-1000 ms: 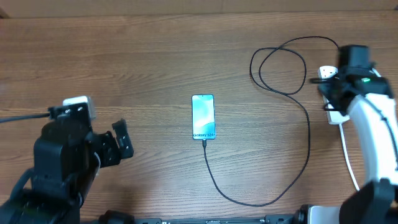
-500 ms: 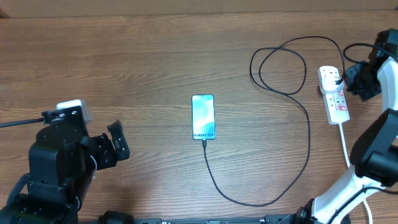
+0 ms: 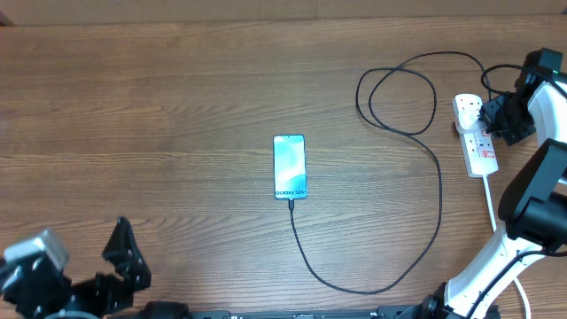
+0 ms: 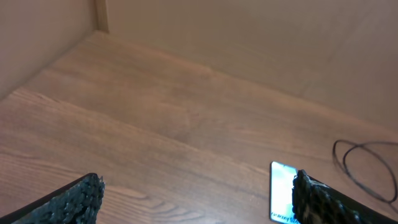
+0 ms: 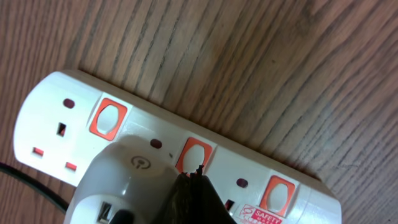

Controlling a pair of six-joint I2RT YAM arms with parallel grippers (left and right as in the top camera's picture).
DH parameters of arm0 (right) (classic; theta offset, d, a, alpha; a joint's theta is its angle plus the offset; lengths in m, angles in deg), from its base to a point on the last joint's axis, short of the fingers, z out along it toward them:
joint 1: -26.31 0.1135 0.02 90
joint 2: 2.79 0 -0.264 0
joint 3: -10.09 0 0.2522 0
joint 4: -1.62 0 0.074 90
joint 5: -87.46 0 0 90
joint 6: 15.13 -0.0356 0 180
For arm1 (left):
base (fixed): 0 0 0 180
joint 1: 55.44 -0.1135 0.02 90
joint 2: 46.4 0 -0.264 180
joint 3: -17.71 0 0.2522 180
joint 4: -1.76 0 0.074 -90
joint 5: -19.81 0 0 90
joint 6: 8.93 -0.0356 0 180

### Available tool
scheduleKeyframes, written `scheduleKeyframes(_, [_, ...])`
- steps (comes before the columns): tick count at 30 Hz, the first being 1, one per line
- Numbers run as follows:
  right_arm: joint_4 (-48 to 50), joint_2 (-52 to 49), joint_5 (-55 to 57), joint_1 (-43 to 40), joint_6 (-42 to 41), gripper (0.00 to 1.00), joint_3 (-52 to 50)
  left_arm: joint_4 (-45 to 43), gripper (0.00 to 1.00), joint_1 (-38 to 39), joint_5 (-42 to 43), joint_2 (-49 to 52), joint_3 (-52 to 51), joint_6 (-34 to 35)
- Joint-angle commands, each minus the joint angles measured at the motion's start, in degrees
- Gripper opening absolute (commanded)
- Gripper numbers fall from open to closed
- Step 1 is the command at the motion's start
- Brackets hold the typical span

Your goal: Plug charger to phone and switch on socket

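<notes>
Socket (image 5: 43, 118): white strip lying diagonally on the wood-grain desk (image 5: 280, 74); I count three orange-red switches. White adapter (image 5: 124, 183) seated in it, charger cable (image 5: 31, 182) leaving lower left. Right claw (image 5: 198, 186): fingers pressed together, tip at the middle switch (image 5: 195, 154).

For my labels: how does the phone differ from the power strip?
The phone is dark-edged with a blue screen; the power strip is white with red switches. The phone lies centrally, the power strip near the right edge. Both lie flat, lengthwise alike, linked by the black cable.
</notes>
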Motion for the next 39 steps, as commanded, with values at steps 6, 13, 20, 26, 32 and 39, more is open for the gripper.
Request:
scheduleKeyframes(6, [2.49, -2.69, -2.73, 1.14, 1.27, 0.04, 1.68, 0.85, 1.0, -0.42, -0.98, -9.42, -0.13, 1.03])
scheduleKeyframes(13, [-0.28, -5.73, -5.99, 4.15, 4.66, 0.04, 1.68, 10.88, 1.0, -0.72, -0.98, -16.37, -0.13, 1.03])
scheduleKeyframes(20, [-8.04, -0.22, -2.03, 2.78, 4.59, 0.04, 5.4, 21.49, 1.0, -0.72, -0.81, -24.2, -0.28, 1.03])
scheduleKeyframes(26, [-11.15, 16.33, -1.33, 0.55, 4.57, 0.04, 10.62, 21.42, 1.0, -1.84, -0.79, -29.94, 0.35, 1.03])
scheduleKeyframes(32, [-5.97, 37.57, -7.39, -3.37, 3.93, 0.04, 18.25, 21.49, 1.0, -4.48, -0.81, -29.94, 0.24, 1.03])
scheduleKeyframes(39, [10.29, 58.53, -11.78, -4.24, 4.04, 0.04, 18.93, 20.39, 1.0, -4.46, -0.42, -29.94, 0.15, 4.5])
